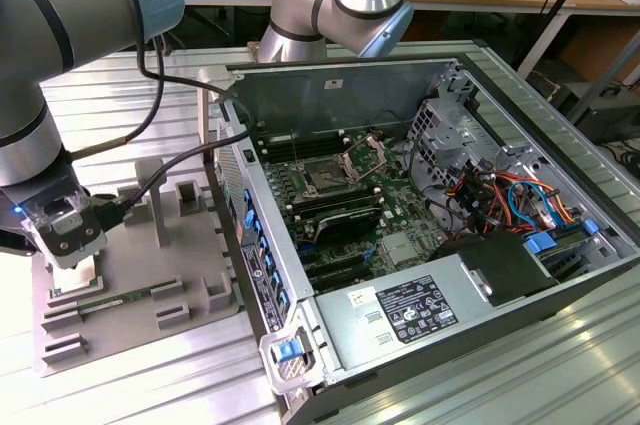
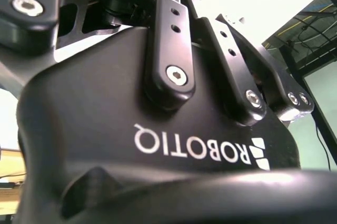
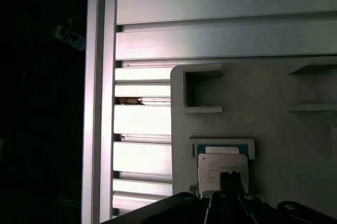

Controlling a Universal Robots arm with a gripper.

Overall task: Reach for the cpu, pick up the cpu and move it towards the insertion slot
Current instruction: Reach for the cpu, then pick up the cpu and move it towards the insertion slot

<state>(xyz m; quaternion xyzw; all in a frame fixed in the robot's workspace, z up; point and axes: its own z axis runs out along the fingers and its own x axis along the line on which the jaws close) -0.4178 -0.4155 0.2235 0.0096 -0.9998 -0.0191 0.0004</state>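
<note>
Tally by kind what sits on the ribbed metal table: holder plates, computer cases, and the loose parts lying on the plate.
Grey plastic holder plate: 1
Open grey metal computer case: 1
Small flat square silver-topped cpu: 1
Long thin green memory stick: 1
Total: 4

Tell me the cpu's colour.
Pale silver; the cpu shows best in the first wrist view.

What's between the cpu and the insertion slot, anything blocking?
The computer case's side wall rises between the cpu, on the grey fixture, and the insertion slot. Nothing visible separates the gripper from the cpu.
</note>
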